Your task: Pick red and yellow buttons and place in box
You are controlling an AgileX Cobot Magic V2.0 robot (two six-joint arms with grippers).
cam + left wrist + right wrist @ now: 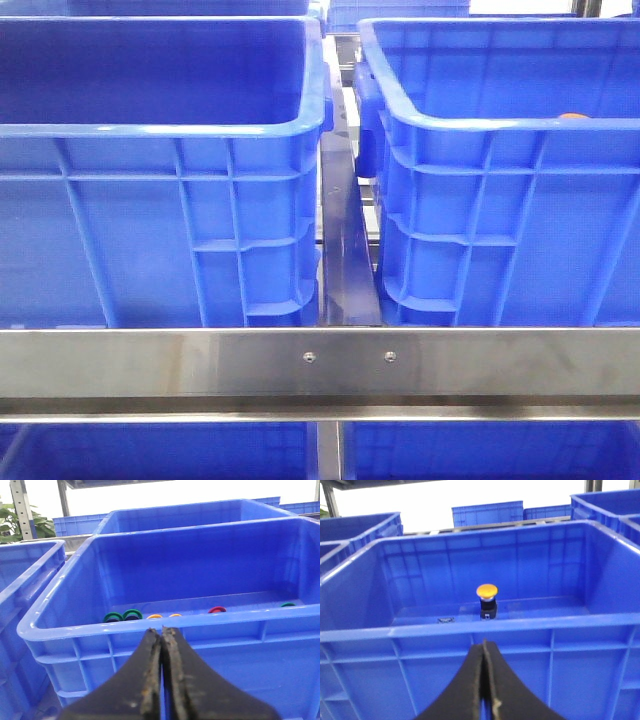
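Observation:
In the left wrist view a blue crate (165, 625) holds small rounded pieces on its floor: a red one (216, 610) and two yellow-orange ones (154, 616) (175, 615), mostly hidden by the near rim. My left gripper (161, 630) is shut and empty, just outside that rim. In the right wrist view another blue crate (485, 630) holds an orange-yellow capped button (487, 591) on a black base, standing upright. My right gripper (484, 642) is shut and empty, outside the near wall. In the front view only an orange-red bit (573, 116) peeks over the right crate's rim (480, 124); no gripper shows there.
Green pieces (122, 615) (288, 604) lie in the left wrist view's crate. A small dark bit (445, 620) lies by the button. The left crate (160, 130) and right crate stand side by side behind a steel rail (320, 360). More blue crates stand behind and beside.

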